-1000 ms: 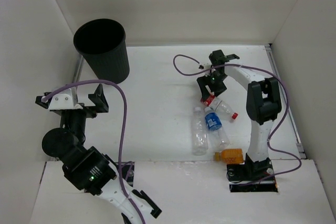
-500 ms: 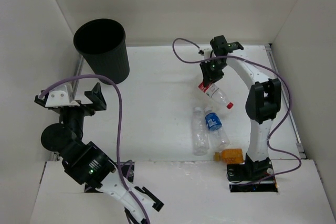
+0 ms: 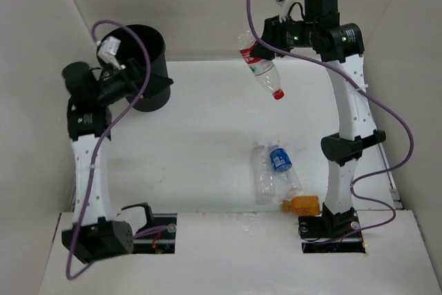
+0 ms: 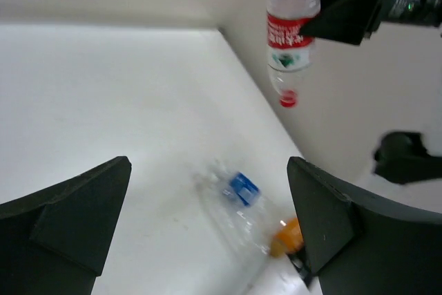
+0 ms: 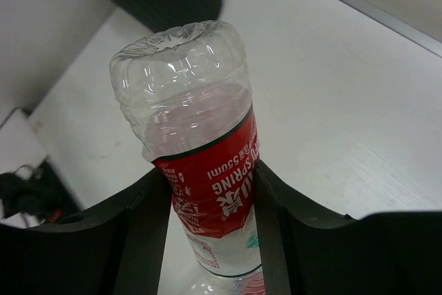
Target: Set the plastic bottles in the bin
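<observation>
Cap-down, the red-labelled bottle (image 3: 258,67) hangs in the air above the 12 o'clock edge of the table (image 3: 207,136). In the top view its long axis runs from its clear base at 11 o'clock to its red cap at 5 o'clock. The right gripper (image 3: 261,49) pinches it across the label, one finger on each side, as the right wrist view shows plainly. The bin (image 3: 157,50) stands at the table's 10 o'clock corner, well apart from the bottle. The left gripper (image 4: 208,164) is just in front of the bin, its jaws spread wide around nothing.

Three bottles lie together at 5 o'clock: the plain bottle (image 3: 261,174), the blue-labelled bottle (image 3: 283,166) touching it, and the orange bottle (image 3: 302,204) nearest the right arm's base.

A second ago the red-labelled bottle lay on the table beside those three, with the right gripper low over it. The left arm was then held high at 8 o'clock; it has now reached over to the bin.
</observation>
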